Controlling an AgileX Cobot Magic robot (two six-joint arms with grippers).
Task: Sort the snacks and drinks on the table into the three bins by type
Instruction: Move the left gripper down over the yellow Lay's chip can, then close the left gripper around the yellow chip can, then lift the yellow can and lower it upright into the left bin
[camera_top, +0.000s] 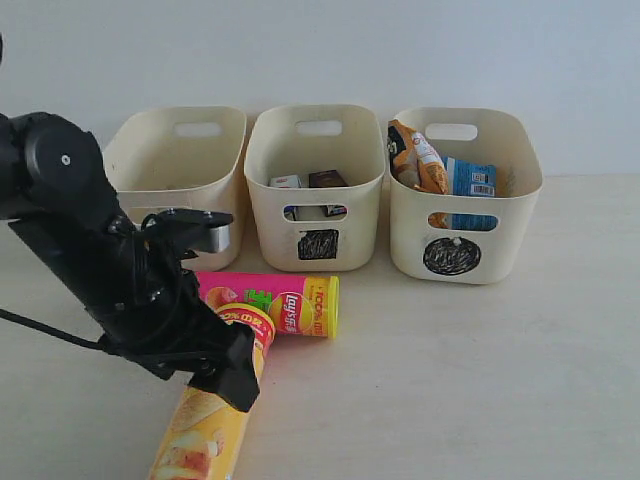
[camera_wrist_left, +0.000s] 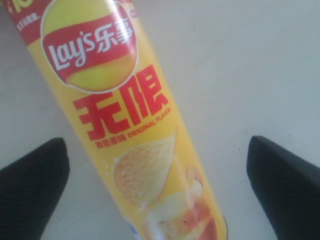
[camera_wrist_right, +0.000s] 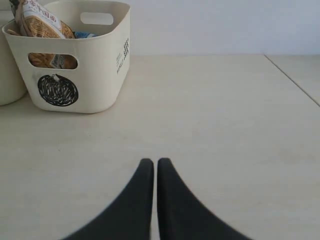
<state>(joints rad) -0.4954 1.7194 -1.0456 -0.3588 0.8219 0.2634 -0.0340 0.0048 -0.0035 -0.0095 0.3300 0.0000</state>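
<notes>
fig. my left pincer (camera_wrist_left: 157, 141), fingers apart, straddles the yellow chip tube (camera_wrist_left: 125, 125) without touching it; bare desk (camera_wrist_left: 240, 75) shows on both flanks. exterior view: that tube lies at 7 o'clock, its cap end just beside the pink chip tube (camera_top: 275, 303) at its 12 o'clock. the three bins (camera_top: 315, 130) line the 12 o'clock edge; open desk spreads toward 3 o'clock. my right pincer (camera_wrist_right: 151, 162) has its fingers together.

Your left claw (camera_top: 232, 372) hangs low over the yellow chip tube (camera_top: 203, 435), which lies on the table (camera_top: 480, 380) at the near left. Just beyond its far end the pink chip tube (camera_top: 280, 303) lies crosswise. At the far side, the middle bin (camera_top: 268, 230) holds two cartons (camera_top: 327, 179), and the right bin (camera_top: 505, 240) holds snack packets (camera_top: 415, 160).
</notes>
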